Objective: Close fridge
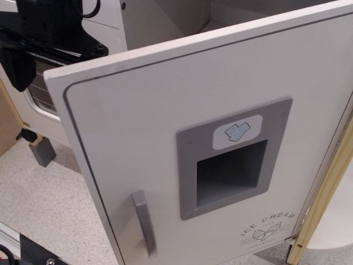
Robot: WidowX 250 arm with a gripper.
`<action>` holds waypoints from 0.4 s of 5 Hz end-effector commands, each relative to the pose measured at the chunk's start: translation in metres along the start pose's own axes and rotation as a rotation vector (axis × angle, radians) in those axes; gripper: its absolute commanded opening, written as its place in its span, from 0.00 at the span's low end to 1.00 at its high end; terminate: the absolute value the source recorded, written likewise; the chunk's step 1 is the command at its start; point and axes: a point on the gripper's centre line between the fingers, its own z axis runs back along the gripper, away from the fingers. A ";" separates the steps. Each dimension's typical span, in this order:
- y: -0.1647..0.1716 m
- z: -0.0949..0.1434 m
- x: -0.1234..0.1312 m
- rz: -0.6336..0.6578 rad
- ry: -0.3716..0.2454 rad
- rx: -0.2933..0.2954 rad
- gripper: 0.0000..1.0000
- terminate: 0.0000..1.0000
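The white fridge door [165, 110] stands open, swung out and filling most of the view. It carries a grey vertical handle [144, 222], a grey recessed dispenser panel [234, 157], a blue ice-cube emblem [237, 131] and the "ICE CREAM" print [267, 223]. The empty white fridge interior [165, 22] shows above the door's top edge. My black gripper [33, 49] is at the top left, behind and beyond the door's free edge. Its fingers are not clearly visible, and I cannot tell whether it touches the door.
The oven door with its window [41, 94] is at the left behind the gripper. A grey block [43, 152] stands on the speckled floor [49, 204]. A pale wooden frame [325, 187] runs along the hinge side at right. A black base [27, 254] sits at the bottom left.
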 end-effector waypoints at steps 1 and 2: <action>0.000 0.000 0.000 0.000 0.000 0.000 1.00 0.00; 0.016 0.006 -0.001 -0.017 -0.021 -0.015 1.00 0.00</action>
